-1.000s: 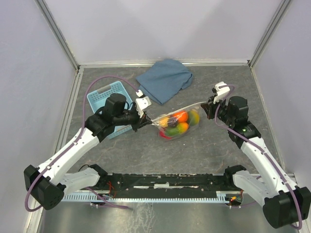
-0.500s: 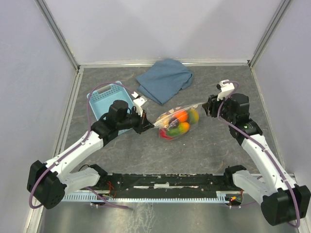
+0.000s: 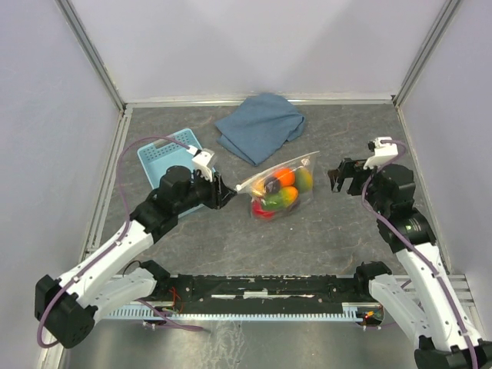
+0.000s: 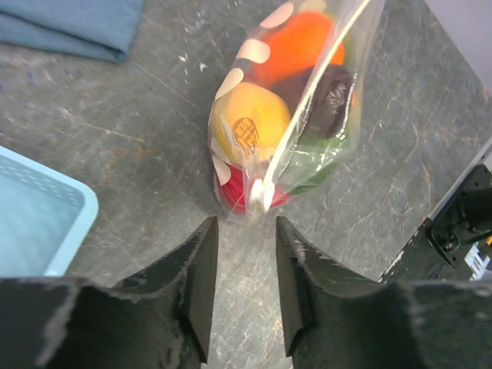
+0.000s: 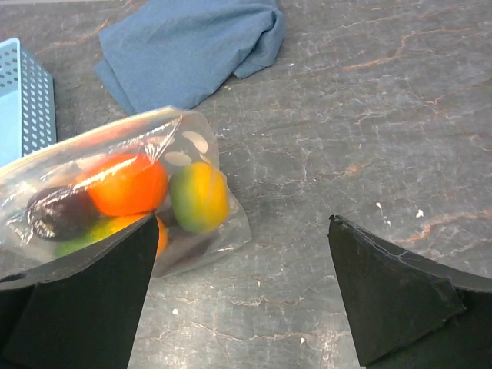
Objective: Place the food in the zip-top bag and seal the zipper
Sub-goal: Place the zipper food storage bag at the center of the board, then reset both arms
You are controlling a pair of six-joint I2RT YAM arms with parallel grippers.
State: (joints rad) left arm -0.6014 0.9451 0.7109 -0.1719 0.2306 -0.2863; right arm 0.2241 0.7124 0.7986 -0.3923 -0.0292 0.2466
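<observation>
Top external: zip-top bag (image 3: 306,163) lies mid-desk (image 3: 330,238), food (image 3: 283,178) inside. Left pincer (image 3: 225,194) at its 9 o'clock, narrow gap, empty, just short of the bag's corner. Right pincer (image 3: 338,177) at 3 o'clock, spread wide, empty, apart from the bag.

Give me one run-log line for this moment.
food inside zip-top bag | zipper looks closed | left gripper open, off bag | right gripper open, off bag

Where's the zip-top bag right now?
In the top view the zip-top bag lies mid-table, food inside, between the left gripper and right gripper, just on the near side of the blue cloth.
</observation>
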